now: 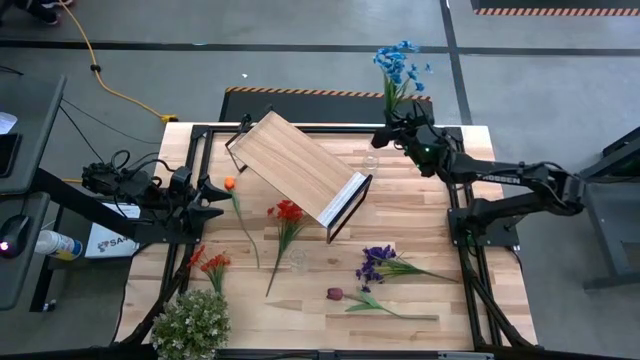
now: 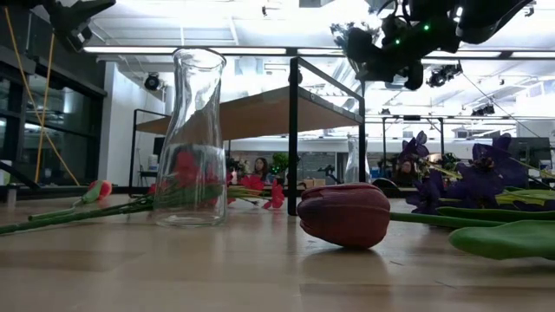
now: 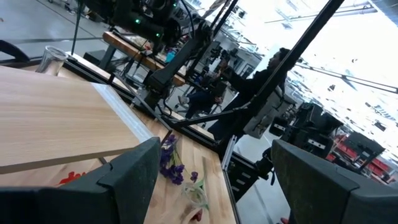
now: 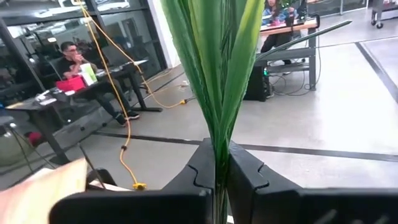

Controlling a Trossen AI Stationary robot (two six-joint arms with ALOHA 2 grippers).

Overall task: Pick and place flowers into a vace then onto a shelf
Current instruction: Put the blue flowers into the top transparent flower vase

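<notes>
High view puts the right gripper (image 1: 388, 130) past the table's far edge, fingers clamped on the blue flowers (image 1: 400, 66) — blooms off the table, beyond the tilted shelf (image 1: 300, 171); left gripper (image 1: 222, 197) waits wide apart, empty, beside an orange bloom (image 1: 229, 183)

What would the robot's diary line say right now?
right gripper: shut on blue flower, raised over far right table edge | left gripper: open, waiting at left | vase: empty | shelf: bare
</notes>
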